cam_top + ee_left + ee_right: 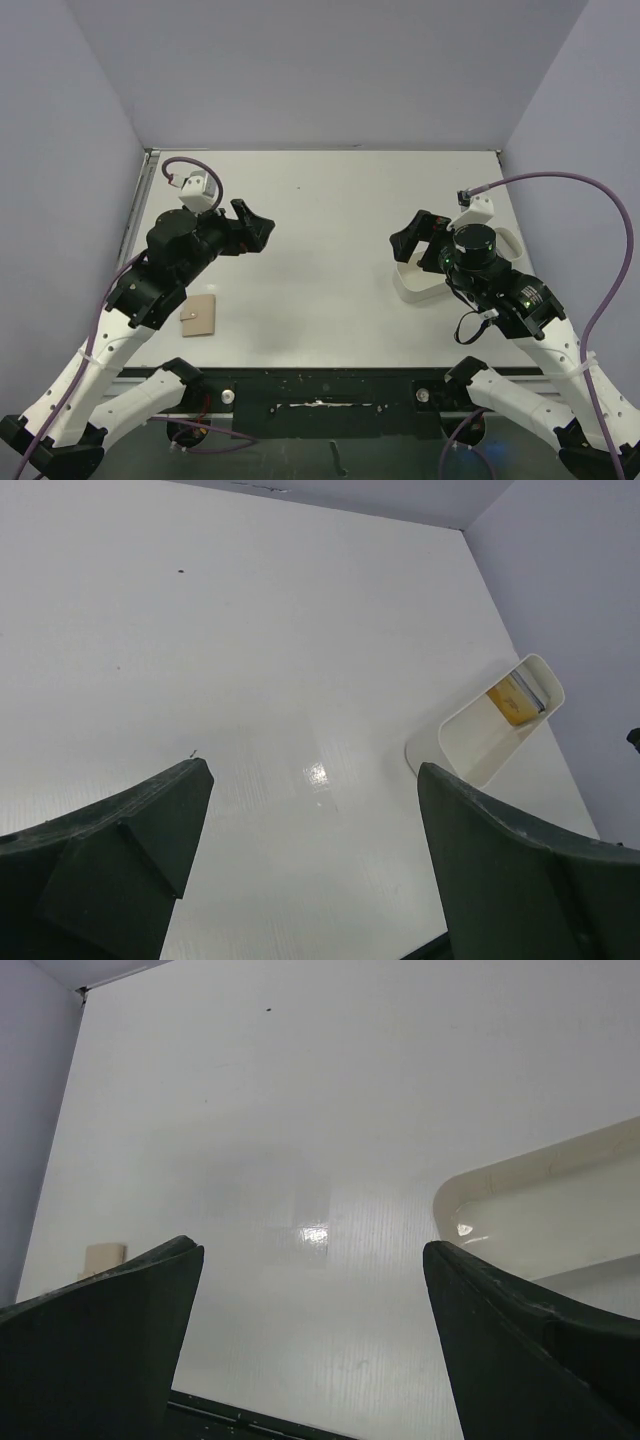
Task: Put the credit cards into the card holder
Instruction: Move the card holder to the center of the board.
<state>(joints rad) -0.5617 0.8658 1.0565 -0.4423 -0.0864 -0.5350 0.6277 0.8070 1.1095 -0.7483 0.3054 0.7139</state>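
Observation:
The card holder (199, 316) is a small tan wallet lying closed on the table near the front left, beside the left arm. It also shows as a small tan patch in the right wrist view (104, 1255). No dark credit cards show clearly. A yellow item (514, 700) with a thin dark edge beside it stands at the far end of the white tray (470, 742). My left gripper (258, 222) is open and empty above the table, right of and beyond the wallet; it also shows in the left wrist view (315, 770). My right gripper (405, 235) is open and empty just left of the tray, as also seen in the right wrist view (312, 1248).
The white oblong tray (412, 286) lies at the right, partly under the right arm; its rim shows in the right wrist view (520, 1175). Grey walls enclose the table on the left, back and right. The table's dark front edge (320, 385) runs between the arm bases.

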